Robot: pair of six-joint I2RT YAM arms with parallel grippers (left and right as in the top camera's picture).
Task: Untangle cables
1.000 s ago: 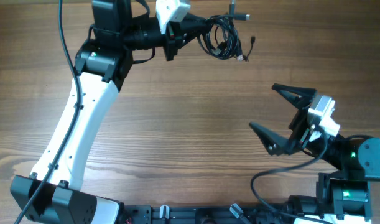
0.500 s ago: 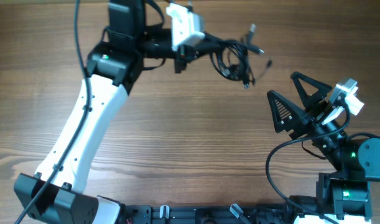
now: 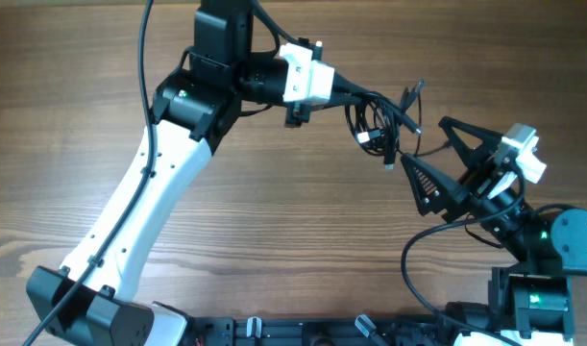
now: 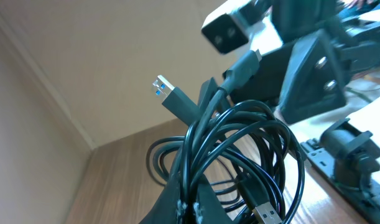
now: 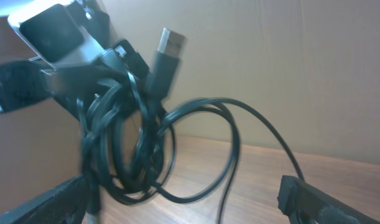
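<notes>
Overhead: cables point(image 3: 378, 117) one tight black bunch, overlapping loops.

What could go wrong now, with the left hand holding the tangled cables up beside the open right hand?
The right hand may close on several strands of the cables together, tightening the knot. The left hand pinches only part of the bundle, so a pull could drag it free.

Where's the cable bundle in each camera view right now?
Overhead: cable bundle upper right of centre, at the left end effector.
Left wrist: the bundle fills the centre, rising from the bottom edge.
Right wrist: the bundle left of centre, blurred.
Shared landmark: the left end effector gripping it.
</notes>
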